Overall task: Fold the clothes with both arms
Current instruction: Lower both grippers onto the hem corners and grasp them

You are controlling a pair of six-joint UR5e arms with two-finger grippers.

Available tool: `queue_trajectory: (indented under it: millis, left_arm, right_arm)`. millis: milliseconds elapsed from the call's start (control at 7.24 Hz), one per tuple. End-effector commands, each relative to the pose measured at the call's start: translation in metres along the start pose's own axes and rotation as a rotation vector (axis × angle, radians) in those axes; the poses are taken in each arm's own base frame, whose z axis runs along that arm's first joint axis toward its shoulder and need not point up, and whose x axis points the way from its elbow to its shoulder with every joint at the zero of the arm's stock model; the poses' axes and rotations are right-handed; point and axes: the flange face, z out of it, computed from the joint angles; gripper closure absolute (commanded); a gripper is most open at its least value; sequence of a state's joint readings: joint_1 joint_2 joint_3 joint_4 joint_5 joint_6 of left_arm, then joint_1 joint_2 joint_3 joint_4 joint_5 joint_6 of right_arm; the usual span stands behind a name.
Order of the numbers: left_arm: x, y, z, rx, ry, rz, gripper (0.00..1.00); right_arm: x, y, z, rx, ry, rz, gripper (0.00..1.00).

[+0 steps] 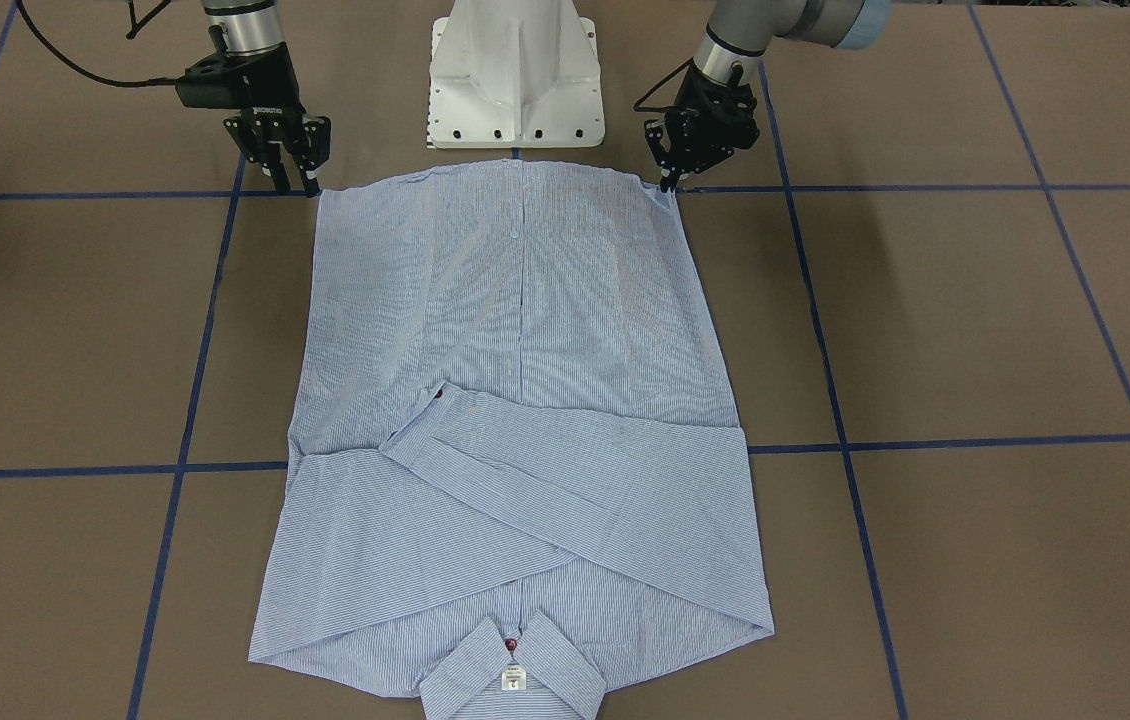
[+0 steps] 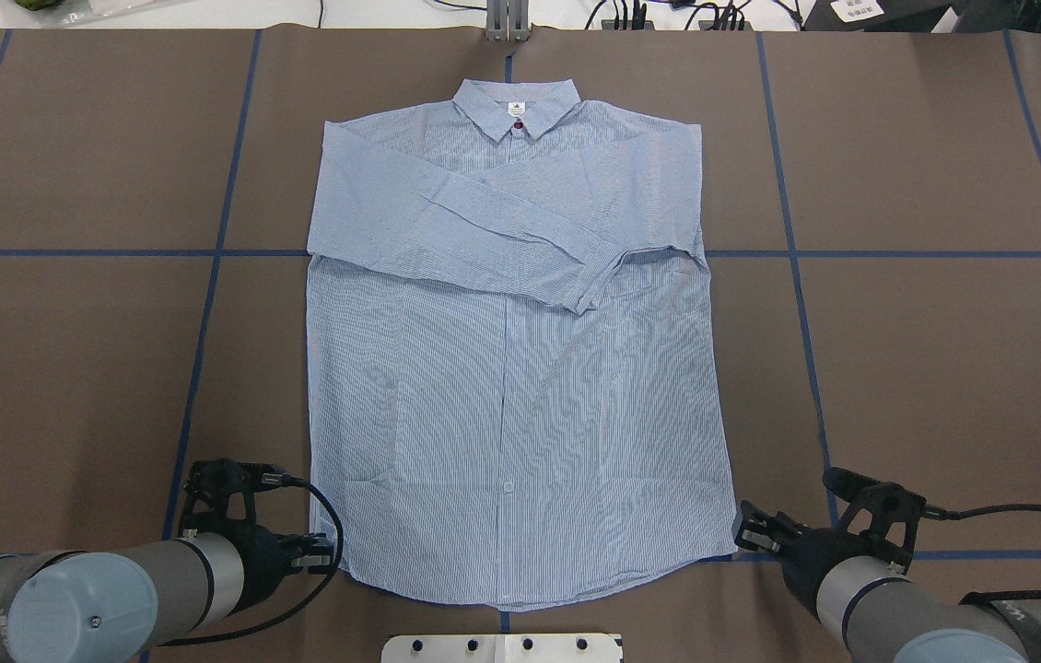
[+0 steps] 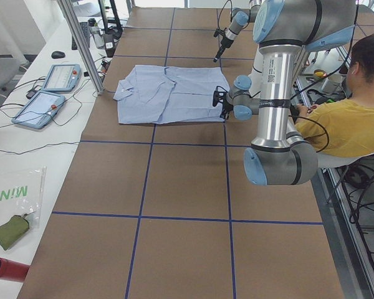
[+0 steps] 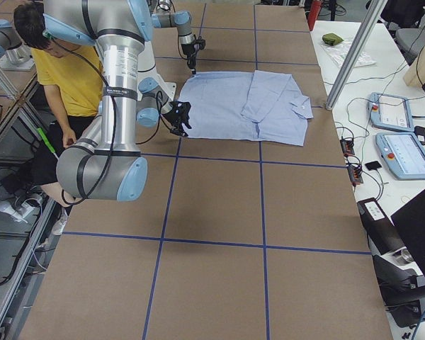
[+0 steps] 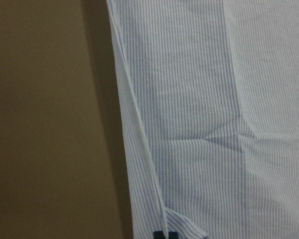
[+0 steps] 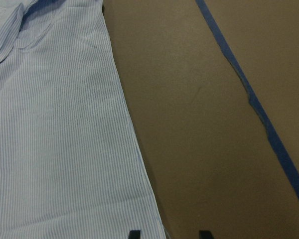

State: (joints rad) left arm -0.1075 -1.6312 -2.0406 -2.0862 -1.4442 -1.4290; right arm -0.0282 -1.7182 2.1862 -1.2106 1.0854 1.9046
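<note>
The shirt (image 2: 520, 368) lay flat in the middle of the overhead view, collar at the top, sleeves folded across the chest. At its lower left corner the left gripper (image 2: 329, 555) pinched the hem with fingers together. At the lower right corner the right gripper (image 2: 746, 536) had its fingers apart around the hem edge.

White letters on the body of my right gripper (image 1: 294, 182), by the shirt's (image 1: 565, 300) hem corner, read ROBOTIQ. Well beyond the shirt's collar end, a white bag (image 3: 14, 198) carries green letters, MINI. The collar label (image 1: 513, 679) is too small to read.
</note>
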Motion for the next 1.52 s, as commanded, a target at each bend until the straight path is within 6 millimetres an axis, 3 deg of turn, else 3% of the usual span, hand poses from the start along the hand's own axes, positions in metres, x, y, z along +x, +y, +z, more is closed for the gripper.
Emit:
queue_trajectory:
  millis: [0, 829, 967, 1381]
  left_arm:
    - [0.001, 0.0, 0.0, 0.003, 0.002, 0.001, 1.0]
    - [0.001, 0.003, 0.0, 0.005, 0.0, 0.005, 1.0]
    - [0.001, 0.003, 0.0, 0.005, 0.0, 0.005, 1.0]
    - [0.001, 0.003, 0.0, 0.005, 0.0, 0.005, 1.0]
  right_arm:
    - [0.003, 0.023, 0.0, 0.012, -0.012, -0.023, 0.52]
    - [0.013, 0.045, 0.014, 0.009, 0.016, -0.069, 0.62]
    - [0.004, 0.048, 0.013, 0.004, 0.003, -0.062, 0.64]
    - [0.003, 0.052, 0.016, 0.001, 0.003, -0.07, 0.67]
